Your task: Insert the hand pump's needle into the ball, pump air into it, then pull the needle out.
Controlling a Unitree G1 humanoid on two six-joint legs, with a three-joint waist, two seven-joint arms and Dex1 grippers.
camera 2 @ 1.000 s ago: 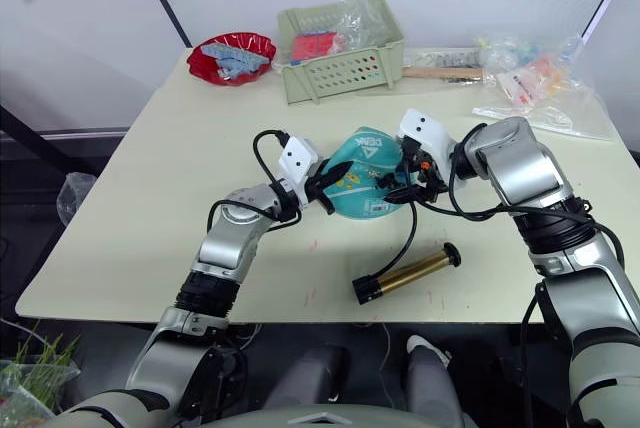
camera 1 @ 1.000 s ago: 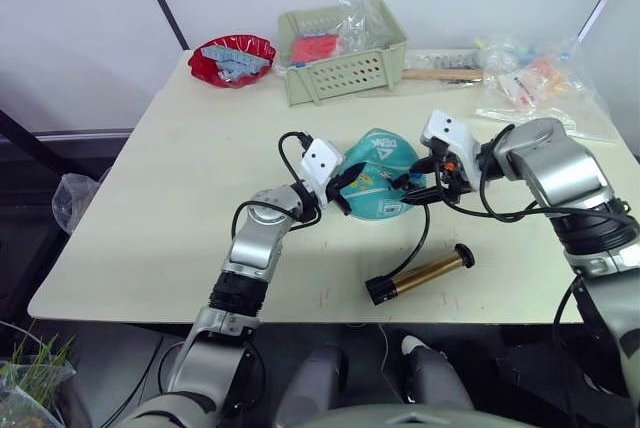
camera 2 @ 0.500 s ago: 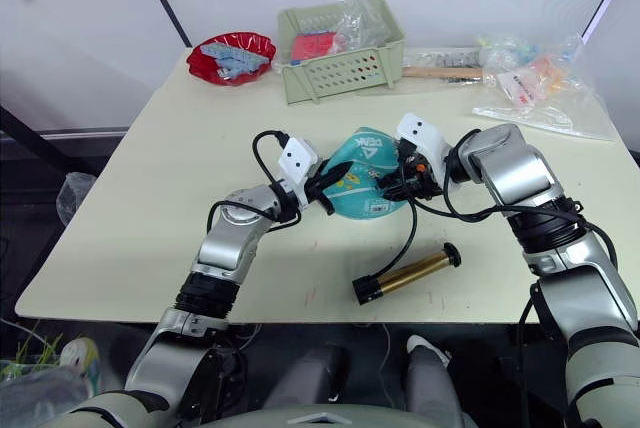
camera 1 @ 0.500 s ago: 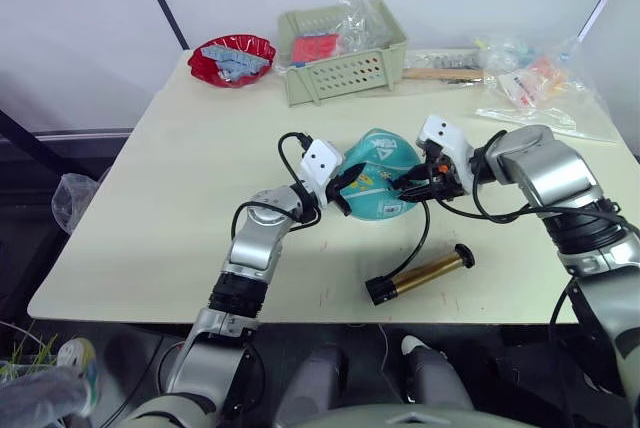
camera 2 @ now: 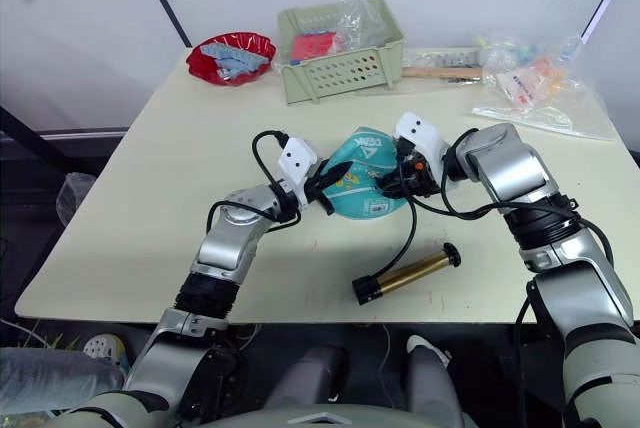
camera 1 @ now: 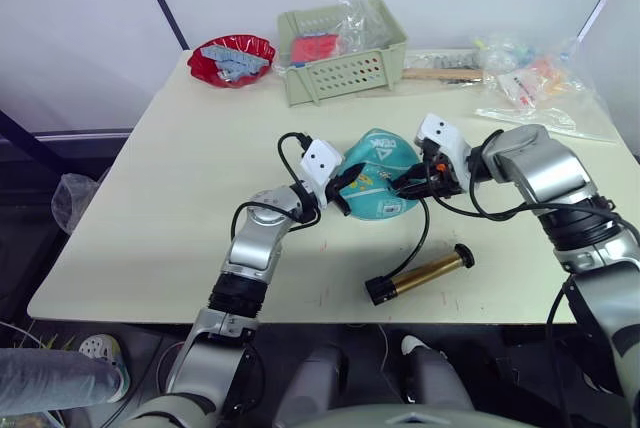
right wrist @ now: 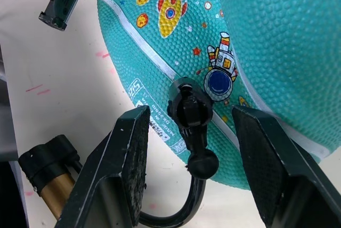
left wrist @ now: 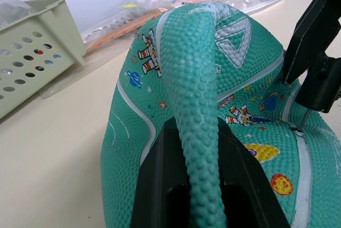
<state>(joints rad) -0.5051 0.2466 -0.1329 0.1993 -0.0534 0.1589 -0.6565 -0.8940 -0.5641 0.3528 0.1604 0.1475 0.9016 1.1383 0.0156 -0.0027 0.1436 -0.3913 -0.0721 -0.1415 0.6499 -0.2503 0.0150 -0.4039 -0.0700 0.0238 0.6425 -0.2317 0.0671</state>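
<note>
Crosswise, hand pump (camera 1: pixel 418 275) loose, T-handle toward right gripper (right wrist: pixel 193 132), gaping; left gripper (left wrist: pixel 192 185) pinching ball (camera 1: pixel 375 186)

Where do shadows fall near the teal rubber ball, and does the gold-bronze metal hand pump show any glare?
Left eye view: a soft shadow lies on the cream table along the near side of the teal rubber ball; the gold-bronze metal hand pump carries a narrow bright streak, no strong glare. Left wrist view: dark shade sits under the ball's fold, pinched by the left gripper.
</note>
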